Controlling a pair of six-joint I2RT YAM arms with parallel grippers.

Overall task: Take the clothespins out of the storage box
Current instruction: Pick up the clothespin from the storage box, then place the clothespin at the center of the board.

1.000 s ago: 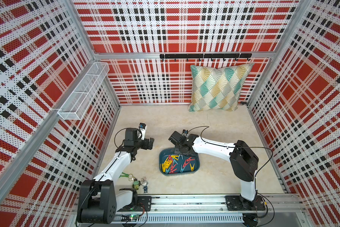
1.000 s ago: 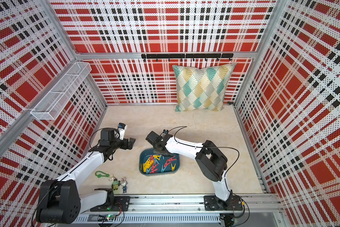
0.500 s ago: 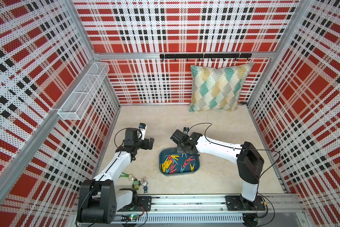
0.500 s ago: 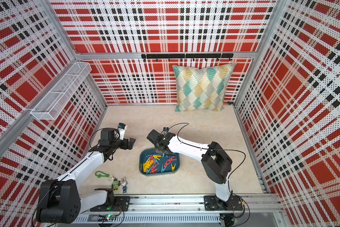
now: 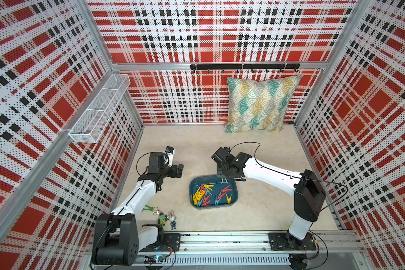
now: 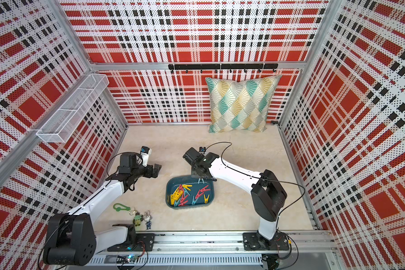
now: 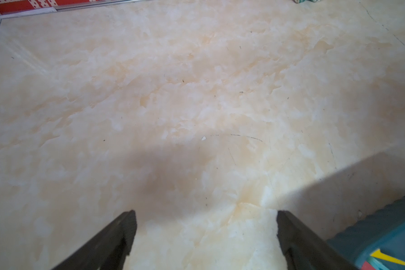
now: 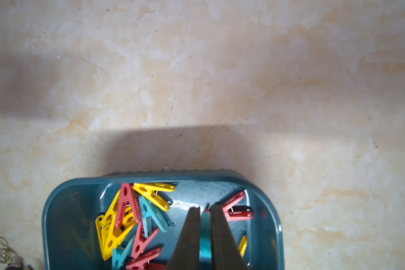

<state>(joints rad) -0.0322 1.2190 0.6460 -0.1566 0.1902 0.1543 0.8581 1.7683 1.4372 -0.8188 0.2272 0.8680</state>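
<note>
Right gripper (image 8: 205, 209): over the far edge of the storage box (image 8: 56, 210), jaws clenched on one teal clothespin (image 8: 205, 236). The peg is pinched edge-on between the two dark fingers. In a top view it hangs legs-down (image 5: 224, 181) just inside the box's far rim and looks to be clear of the box floor, though the height cannot be told for sure.

Left gripper (image 7: 206, 212): to the left of the box and apart from it, jaws spread wide and empty, over the bare marble-look tabletop (image 7: 197, 93).

Remaining clothespins (image 5: 204, 192): a loose heap of yellow, red and teal, mostly in the left half of the box. A few red ones and one yellow lie in the right half. None is seen outside the box.

Step in hand, as judged: the first peg is being carried out, so the task is barely begun.

Next move calls for: carrying the peg past the far rim without catching its legs on the wall, then releasing it over open tabletop beyond the box. Later picks look harder, because the heaped pegs overlap and a pinch may drag a neighbour along.
</note>
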